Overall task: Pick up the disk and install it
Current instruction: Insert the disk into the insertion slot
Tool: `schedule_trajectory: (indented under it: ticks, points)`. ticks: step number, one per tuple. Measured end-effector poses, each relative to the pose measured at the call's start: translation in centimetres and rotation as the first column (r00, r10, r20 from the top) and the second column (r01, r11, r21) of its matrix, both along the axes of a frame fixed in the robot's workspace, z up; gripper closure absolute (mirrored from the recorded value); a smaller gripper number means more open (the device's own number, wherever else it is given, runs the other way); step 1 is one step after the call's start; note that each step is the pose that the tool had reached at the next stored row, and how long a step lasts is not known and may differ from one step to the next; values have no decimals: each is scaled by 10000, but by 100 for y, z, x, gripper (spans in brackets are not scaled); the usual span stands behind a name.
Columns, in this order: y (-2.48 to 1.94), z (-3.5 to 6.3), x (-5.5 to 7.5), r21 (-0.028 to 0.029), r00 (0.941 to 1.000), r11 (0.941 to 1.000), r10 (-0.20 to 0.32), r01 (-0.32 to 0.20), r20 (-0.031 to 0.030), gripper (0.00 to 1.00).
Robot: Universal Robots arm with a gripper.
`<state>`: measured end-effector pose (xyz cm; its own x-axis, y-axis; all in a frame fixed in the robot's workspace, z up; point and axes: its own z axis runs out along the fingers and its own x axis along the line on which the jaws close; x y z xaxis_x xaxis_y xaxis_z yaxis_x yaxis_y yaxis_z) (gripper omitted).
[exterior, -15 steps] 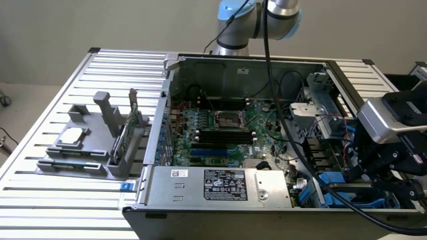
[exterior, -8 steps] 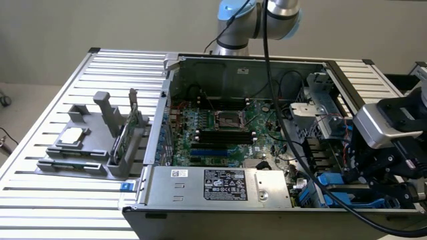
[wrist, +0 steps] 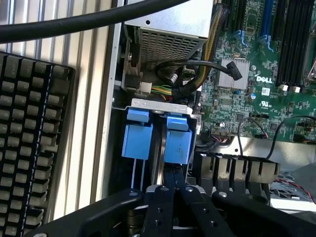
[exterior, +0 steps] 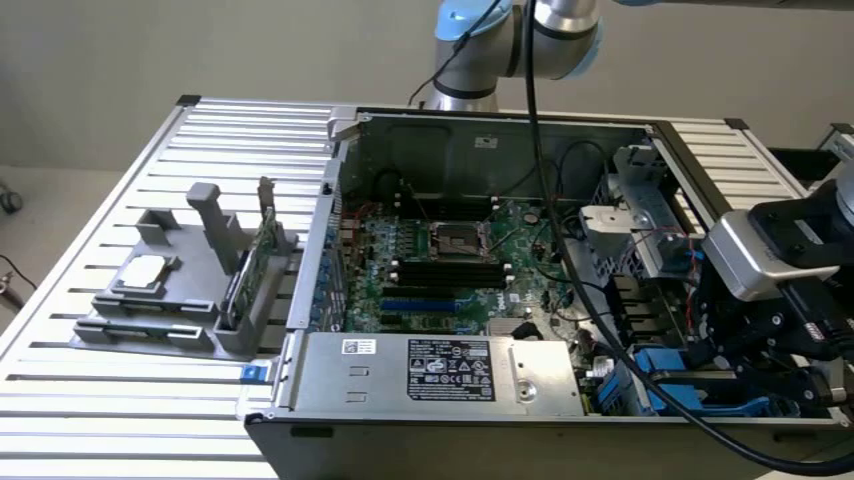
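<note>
Currently the gripper [wrist: 173, 181] is sitting low in the case corner with its fingers [wrist: 165, 197] pressed together. The tips are sitting right at the near end of a blue carrier. I can't tell whether they're touching it or pinching anything.

That carrier is framing the disk [wrist: 177, 143], which is standing on edge in the drive bay [wrist: 116, 163]. Only the blue end is showing, and the metal body is hiding down in the bay. A second blue carrier [wrist: 138, 138] is standing just beside it, with a thin dark gap running between the two. A silver bar [wrist: 160, 104] is crossing the far ends of both.

Past the bar, a bundle of black cables [wrist: 197, 66] is looping over to the power supply [wrist: 168, 37]. The motherboard [wrist: 266, 98] is lying next to the bundle. Outside the case wall, a black keyboard [wrist: 29, 148] is lying on the slatted table [wrist: 94, 98].

In the exterior view, the arm [exterior: 534, 30] is coming in from the right edge. Its wrist is hanging over the near corner of the case [exterior: 347, 180], on the exterior view's right, where the blue is showing [exterior: 667, 365]. On the exterior view's left, a grey fixture [exterior: 187, 320] is sitting on the table right beside the case. It is carrying a small square chip [exterior: 144, 272].
</note>
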<state>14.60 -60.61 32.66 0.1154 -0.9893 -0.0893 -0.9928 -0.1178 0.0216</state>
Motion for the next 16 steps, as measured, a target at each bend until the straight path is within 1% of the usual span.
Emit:
schedule_trajectory:
  ticks: [2, 4, 8, 13, 16]
  points:
    - [-1, 0, 0, 4, 10000, 10000, 1, -1, -10, 89]
    - [-4, 19, 0, 38, 10000, 10000, 0, 0, -34, 89]
    - [-7, 120, 0, 36, 10000, 10000, 0, 0, -65, 89]
    - [-7, 237, 0, 35, 10000, 10000, 0, 1, -72, 89]
    - [-8, 248, 0, 48, 10000, 10000, 1, -1, -75, 89]
